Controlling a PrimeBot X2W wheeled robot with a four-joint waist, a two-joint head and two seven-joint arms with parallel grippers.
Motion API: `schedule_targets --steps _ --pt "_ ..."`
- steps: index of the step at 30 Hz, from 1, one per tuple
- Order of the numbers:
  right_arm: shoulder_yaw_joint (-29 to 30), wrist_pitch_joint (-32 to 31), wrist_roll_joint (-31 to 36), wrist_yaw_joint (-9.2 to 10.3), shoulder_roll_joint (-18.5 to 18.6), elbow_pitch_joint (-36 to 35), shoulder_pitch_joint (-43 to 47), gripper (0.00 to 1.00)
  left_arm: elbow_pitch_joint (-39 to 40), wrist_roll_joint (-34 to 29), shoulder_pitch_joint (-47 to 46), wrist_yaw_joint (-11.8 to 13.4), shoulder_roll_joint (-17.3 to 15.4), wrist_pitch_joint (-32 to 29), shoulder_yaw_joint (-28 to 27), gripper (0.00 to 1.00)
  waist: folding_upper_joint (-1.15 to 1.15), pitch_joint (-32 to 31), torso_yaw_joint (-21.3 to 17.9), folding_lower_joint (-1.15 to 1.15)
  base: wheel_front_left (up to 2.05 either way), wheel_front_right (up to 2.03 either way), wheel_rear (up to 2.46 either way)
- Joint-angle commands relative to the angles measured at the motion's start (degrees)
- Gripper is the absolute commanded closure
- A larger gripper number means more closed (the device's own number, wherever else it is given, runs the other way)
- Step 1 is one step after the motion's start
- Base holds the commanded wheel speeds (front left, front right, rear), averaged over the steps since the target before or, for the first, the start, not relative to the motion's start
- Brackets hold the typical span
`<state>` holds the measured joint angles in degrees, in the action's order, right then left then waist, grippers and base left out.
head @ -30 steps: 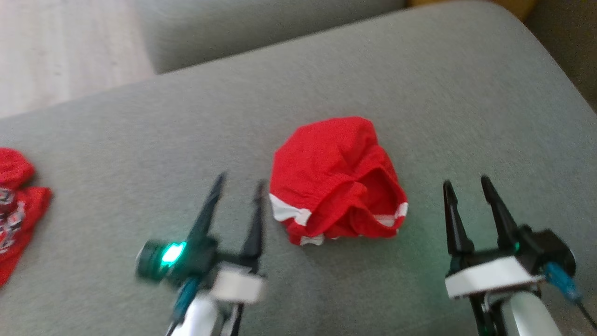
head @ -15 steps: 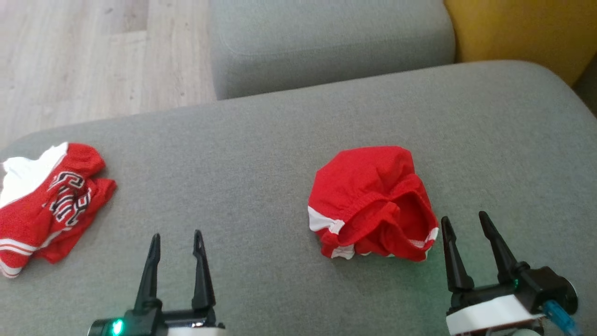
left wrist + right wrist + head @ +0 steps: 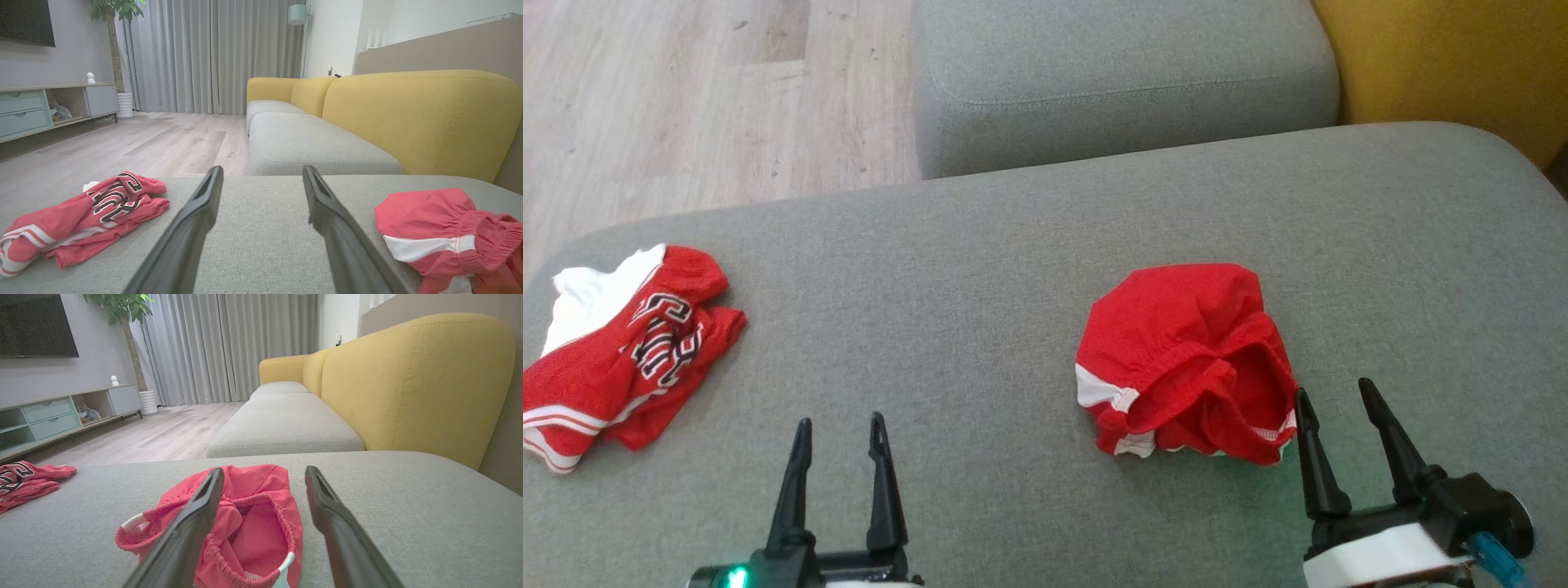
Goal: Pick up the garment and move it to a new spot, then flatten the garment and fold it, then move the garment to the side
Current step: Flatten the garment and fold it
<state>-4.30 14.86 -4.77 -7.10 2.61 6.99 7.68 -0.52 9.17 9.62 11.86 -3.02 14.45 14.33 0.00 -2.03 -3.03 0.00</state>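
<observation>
On the grey cushion (image 3: 980, 245), the garment (image 3: 1176, 335) lies beside the right end effector (image 3: 1331, 388).

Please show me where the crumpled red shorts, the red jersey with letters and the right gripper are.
red shorts (image 3: 1168, 327), head view, smooth red cloth above the elastic waistband.
red jersey (image 3: 600, 384), head view, red cloth beside the lettering.
right gripper (image 3: 1333, 389), head view, midway between its open fingertips.
</observation>
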Motion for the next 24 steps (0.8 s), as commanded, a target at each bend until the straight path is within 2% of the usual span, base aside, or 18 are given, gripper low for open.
schedule_targets --steps 1,18,24 --pt "-1.35 0.14 0.71 -0.39 0.27 -1.43 -1.89 0.0 1.46 0.26 -1.28 0.4 0.13 0.54 -1.19 0.0 0.0 -0.14 0.19 0.0 0.0 0.0 0.0" --pt "-1.31 0.14 0.87 -0.39 0.27 -0.8 -2.32 0.0 0.1 -0.44 -1.56 -0.09 0.14 0.54 0.04 0.0 0.0 -0.32 0.98 0.0 0.0 0.0 0.0" --pt "-1.09 0.14 1.45 -0.39 0.27 -1.0 -2.39 0.0 -0.99 0.37 -2.65 -1.85 0.14 0.54 2.61 0.0 0.0 0.37 -0.24 0.0 0.0 0.0 0.0"
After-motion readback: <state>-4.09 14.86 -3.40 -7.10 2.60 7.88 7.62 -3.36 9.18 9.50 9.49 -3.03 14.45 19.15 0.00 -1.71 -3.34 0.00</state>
